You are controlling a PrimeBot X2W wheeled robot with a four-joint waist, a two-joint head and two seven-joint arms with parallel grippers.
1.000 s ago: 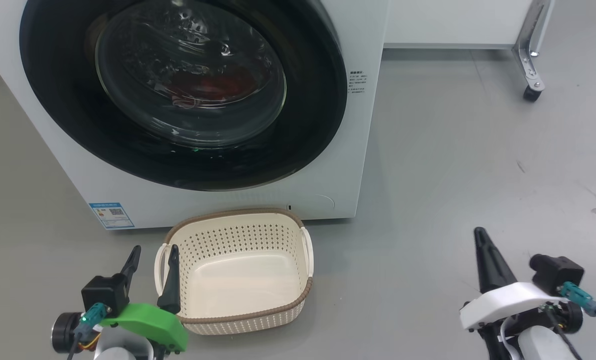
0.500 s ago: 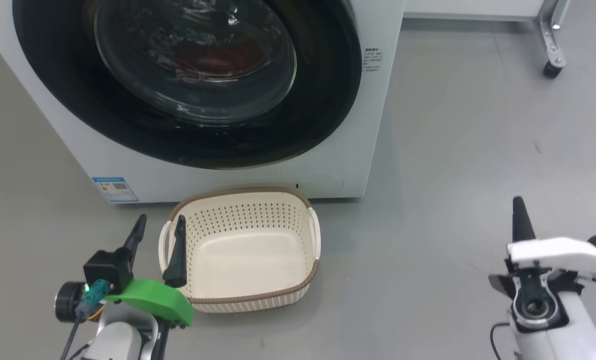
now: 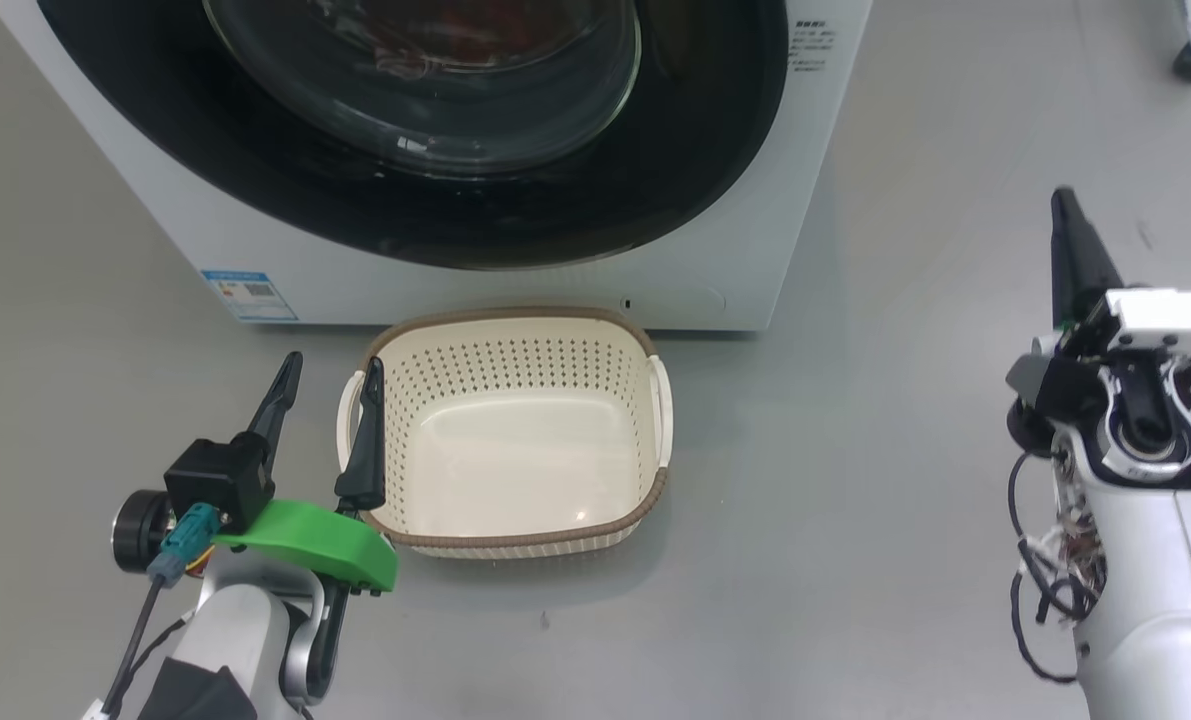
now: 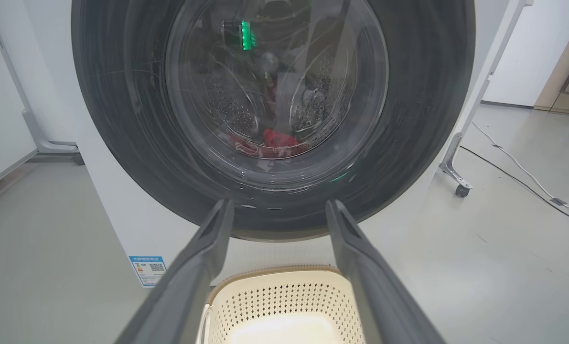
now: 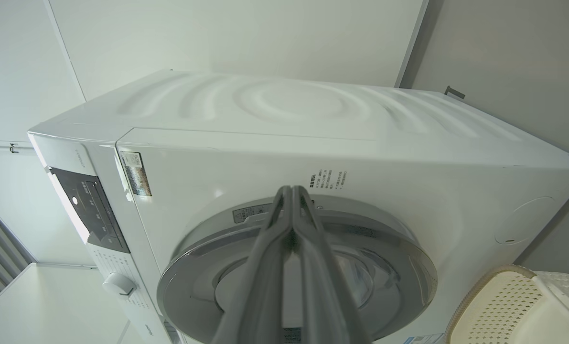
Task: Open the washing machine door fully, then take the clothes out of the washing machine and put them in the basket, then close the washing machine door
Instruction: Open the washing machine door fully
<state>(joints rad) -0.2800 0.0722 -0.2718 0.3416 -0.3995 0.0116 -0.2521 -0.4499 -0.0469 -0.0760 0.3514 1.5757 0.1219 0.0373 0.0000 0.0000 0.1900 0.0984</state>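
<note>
The washing machine [image 3: 515, 285] is a white front-loader standing on a grey floor [image 3: 905, 450]. A blue label sticker [image 3: 248, 295] sits at the lower left of its front panel.

The washing machine door [image 3: 255, 170] is glossy black and slightly ajar. Through its glass window [image 3: 425, 100], the clothes [image 4: 277, 141] show as a red heap at the bottom of the perforated steel drum [image 4: 227, 102].

The basket [image 3: 515, 540] stands upright on the floor, just in front of the machine and below the door, with its rear wall near the front panel. It has 2 white handles [image 3: 661, 410], 1 on each short side.

The left gripper [image 3: 333, 362] has its 2 fingers spread wide, holding nothing. It hovers at the basket's left side. In the head view its inner finger overlaps the basket's left edge – contact cannot be determined. In the left wrist view the fingers point toward the lower part of the door, with the basket's rear rim between them.

The right gripper [image 3: 1062, 198] has its 2 fingers pressed together with nothing between them. It sits off to the right of the machine, well apart from the basket and the door. In the right wrist view the fingertips line up with the door's silver outer rim, beside a small printed label [image 5: 327, 179]. The control panel [image 5: 91, 210] and a round knob [image 5: 118, 285] lie at that view's left.
</note>
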